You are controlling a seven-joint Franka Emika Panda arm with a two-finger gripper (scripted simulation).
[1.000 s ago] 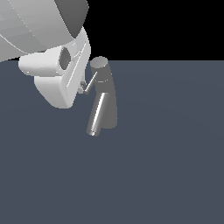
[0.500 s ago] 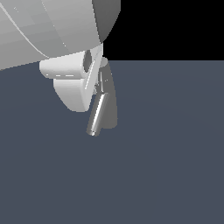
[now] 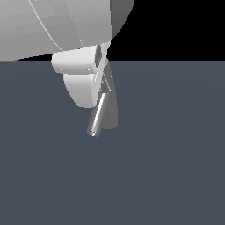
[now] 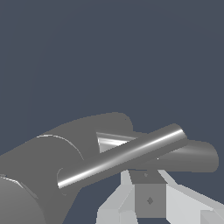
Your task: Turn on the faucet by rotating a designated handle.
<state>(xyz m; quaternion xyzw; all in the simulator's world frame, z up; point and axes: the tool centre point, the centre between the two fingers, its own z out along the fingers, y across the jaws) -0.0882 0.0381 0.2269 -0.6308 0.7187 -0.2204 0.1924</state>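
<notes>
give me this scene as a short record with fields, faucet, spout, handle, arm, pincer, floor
faucet: dark grey tapered body, upright on the floor, top hidden by the arm
spout: shiny tube slanting down toward the exterior view's left
handle: not clearly told apart in either view
arm: bulky white, covering the faucet's top in the exterior view
pincer: pale parts close by the faucet's upper body; open or shut unclear
floor: plain blue-grey

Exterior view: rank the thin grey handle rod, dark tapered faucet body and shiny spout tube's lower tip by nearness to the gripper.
1. Thin grey handle rod, beside the gripper.
2. Dark tapered faucet body, just below.
3. Shiny spout tube's lower tip, lowest, view's left.
</notes>
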